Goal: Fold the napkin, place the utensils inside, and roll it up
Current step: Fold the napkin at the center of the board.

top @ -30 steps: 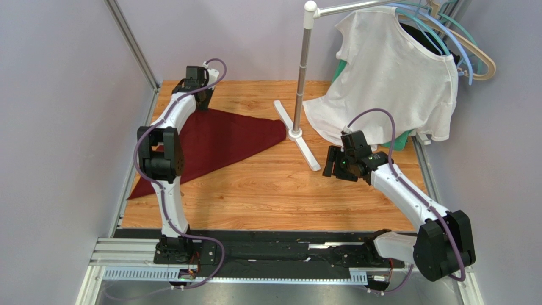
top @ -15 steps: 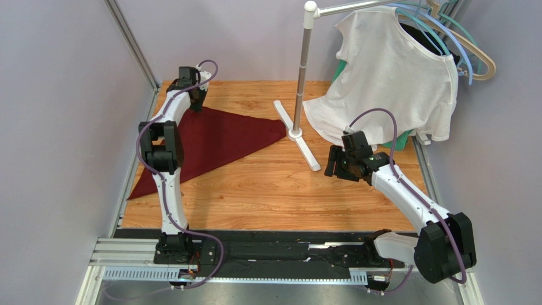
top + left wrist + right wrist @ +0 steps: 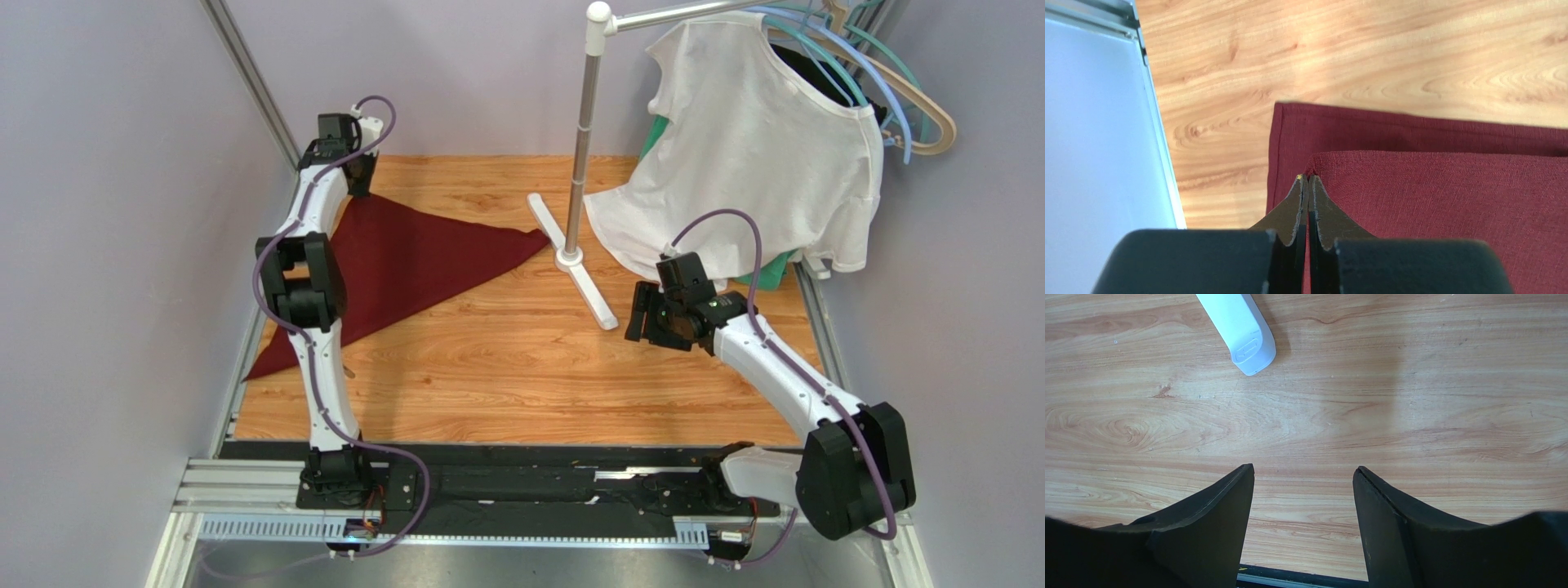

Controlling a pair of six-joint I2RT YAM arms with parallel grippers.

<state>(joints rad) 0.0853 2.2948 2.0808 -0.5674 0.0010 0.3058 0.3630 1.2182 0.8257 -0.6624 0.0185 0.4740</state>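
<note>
Wood-grain table carries the napkin in its far-left area, folded into a triangle with one layer over the other. Left gripper is clamped on the far-left corner of the upper layer, jaws pressed together, close to the table's left edge. Right gripper hangs above bare wood right of centre, jaws spread and holding nothing, near the white foot of the hanger stand. White T-shirt hangs right of the stand's pole.
</note>
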